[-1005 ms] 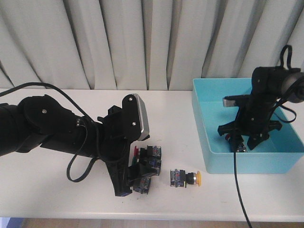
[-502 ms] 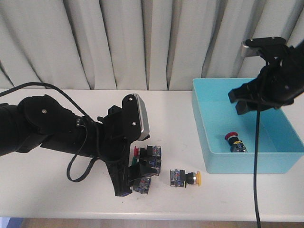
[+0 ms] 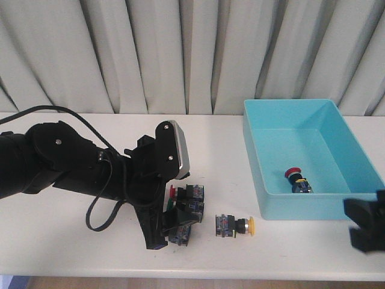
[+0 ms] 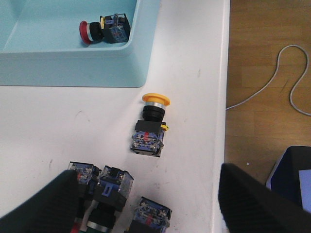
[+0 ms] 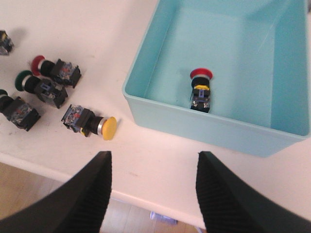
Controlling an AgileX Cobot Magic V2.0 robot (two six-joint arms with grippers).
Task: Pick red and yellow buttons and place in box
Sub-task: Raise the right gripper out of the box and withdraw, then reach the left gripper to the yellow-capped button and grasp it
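Note:
A yellow button [image 3: 237, 225] lies on its side on the white table, in front of the turquoise box [image 3: 258, 174]. It also shows in the left wrist view [image 4: 151, 127] and the right wrist view [image 5: 90, 122]. One red button [image 3: 298, 180] lies inside the box, also in the wrist views [image 4: 103, 30] [image 5: 200, 88]. Another red button [image 5: 53, 69] lies in a cluster with green-capped buttons [image 5: 41, 87]. My left gripper [image 3: 165, 226] [image 4: 148, 194] is open, high over that cluster. My right gripper [image 3: 367, 229] [image 5: 153, 179] is open and empty, at the table's front edge right of the yellow button.
The cluster [image 4: 112, 187] lies well below my left fingers [image 4: 48, 204]. The table's front edge [image 5: 146, 194] is well below my right gripper. A curtain hangs behind the table. A cable lies on the floor [image 4: 272, 82].
My right gripper let go of the red button inside the box, rose out of it, and moved to the front right edge of the table. My left arm has not moved.

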